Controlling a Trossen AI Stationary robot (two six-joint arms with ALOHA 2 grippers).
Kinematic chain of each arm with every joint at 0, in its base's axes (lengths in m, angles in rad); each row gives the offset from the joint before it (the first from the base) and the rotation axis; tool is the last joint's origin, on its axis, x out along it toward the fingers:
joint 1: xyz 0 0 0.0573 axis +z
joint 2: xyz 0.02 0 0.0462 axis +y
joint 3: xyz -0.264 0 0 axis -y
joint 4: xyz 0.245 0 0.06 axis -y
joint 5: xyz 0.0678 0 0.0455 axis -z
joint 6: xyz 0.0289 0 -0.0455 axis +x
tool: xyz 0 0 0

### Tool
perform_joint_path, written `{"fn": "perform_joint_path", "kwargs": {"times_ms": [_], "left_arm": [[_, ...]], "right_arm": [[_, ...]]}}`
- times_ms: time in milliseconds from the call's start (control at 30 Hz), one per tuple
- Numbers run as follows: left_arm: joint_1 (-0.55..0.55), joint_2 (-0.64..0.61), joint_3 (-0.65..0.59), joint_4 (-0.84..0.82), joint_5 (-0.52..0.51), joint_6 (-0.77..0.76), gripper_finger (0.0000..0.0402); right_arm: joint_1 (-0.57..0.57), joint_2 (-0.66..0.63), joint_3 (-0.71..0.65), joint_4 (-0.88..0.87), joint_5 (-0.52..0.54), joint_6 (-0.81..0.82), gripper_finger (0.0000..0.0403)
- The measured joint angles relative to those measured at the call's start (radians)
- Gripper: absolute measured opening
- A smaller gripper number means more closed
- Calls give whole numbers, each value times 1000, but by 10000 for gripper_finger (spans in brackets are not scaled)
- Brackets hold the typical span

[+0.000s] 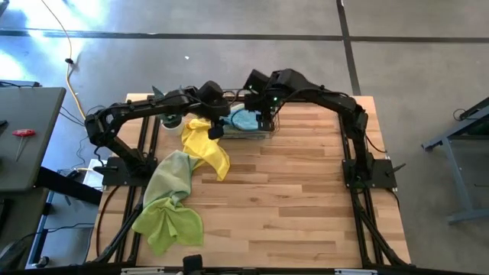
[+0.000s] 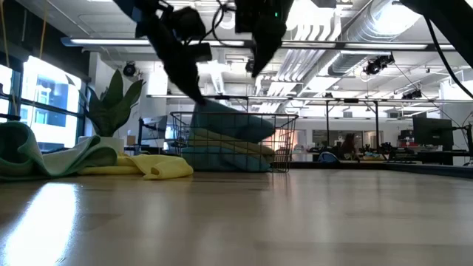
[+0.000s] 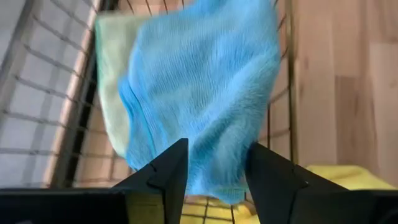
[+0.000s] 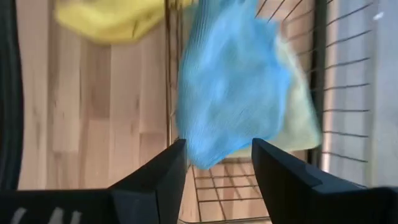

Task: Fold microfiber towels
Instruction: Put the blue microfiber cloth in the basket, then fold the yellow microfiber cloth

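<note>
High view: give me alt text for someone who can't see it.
Both dark arms meet over a wire basket at the wooden table's far edge, left gripper and right gripper open above a folded light blue microfiber towel. A yellow towel and crumpled green towels lie at left.

Basket: wire basket (image 2: pixel 284 148) on the table (image 2: pixel 259 222), blue towel (image 2: pixel 233 127) draped over pale cloth inside.
Left of basket: yellow towel (image 2: pixel 159 166), green towel (image 2: pixel 44 159), potted plant (image 2: pixel 114 103).
Above: two dark arms hang over the basket.
</note>
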Motion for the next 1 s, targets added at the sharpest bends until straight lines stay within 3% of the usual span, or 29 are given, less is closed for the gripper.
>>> {"fn": "perform_joint_path", "kwargs": {"times_ms": [133, 200, 333, 667, 1000], "left_arm": [[-7, 0, 93, -105, 0, 24, 143], [-10, 0, 127, -162, -4, 41, 143], [-10, 0, 137, -163, -15, 28, 143], [-20, 113, 23, 243, 51, -184, 143], [0, 324, 24, 271, 154, -221, 142]], "right_arm": [[0, 0, 151, -72, 0, 49, 167], [2, -34, 145, -60, 5, 73, 166], [8, -144, 25, -17, 32, 140, 165], [59, -343, -343, 262, 106, 219, 165], [78, -460, -687, 462, 102, 308, 165]]}}
